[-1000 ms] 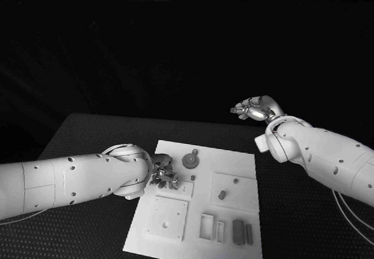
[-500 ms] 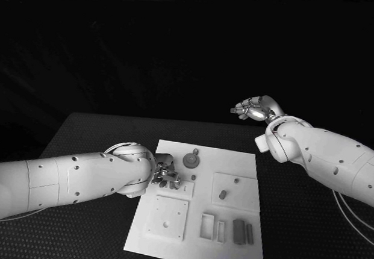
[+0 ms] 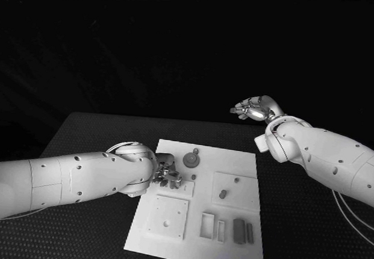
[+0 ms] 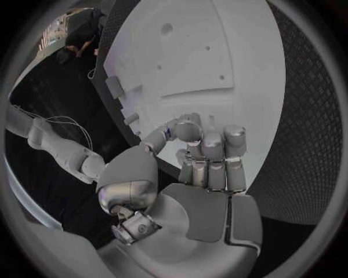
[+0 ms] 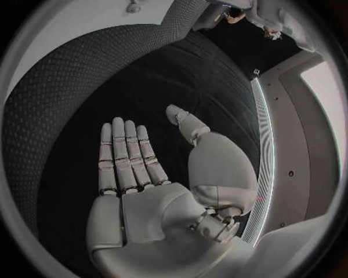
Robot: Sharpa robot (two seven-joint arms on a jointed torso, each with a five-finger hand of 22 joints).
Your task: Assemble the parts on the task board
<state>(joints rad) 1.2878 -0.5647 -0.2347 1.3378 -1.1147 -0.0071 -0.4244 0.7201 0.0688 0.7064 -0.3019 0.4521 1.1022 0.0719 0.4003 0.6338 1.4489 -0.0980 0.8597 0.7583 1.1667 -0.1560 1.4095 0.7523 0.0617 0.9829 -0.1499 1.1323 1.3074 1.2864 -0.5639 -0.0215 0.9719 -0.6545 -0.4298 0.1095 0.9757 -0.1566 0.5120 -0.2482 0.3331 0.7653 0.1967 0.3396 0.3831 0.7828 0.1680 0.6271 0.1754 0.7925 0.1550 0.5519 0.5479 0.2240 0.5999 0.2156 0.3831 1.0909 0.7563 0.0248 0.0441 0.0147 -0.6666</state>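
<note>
The left hand (image 3: 166, 176) is down on the white board's (image 3: 230, 254) left edge, fingers curled together; whether they grip a part cannot be told. The right hand (image 3: 257, 108) hangs above the desk's (image 3: 90, 140) far edge, flat and released, holding nothing. The board lies mid-desk, with a round part (image 3: 190, 160) just beside the left hand and 2 upright bars (image 3: 243, 232) nearer the robot.

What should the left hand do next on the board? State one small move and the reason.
Probably ease the left hand down to seat whatever its curled fingers are working; the piece itself is hidden. It is at the task board, while the right hand is raised, open and empty.
</note>
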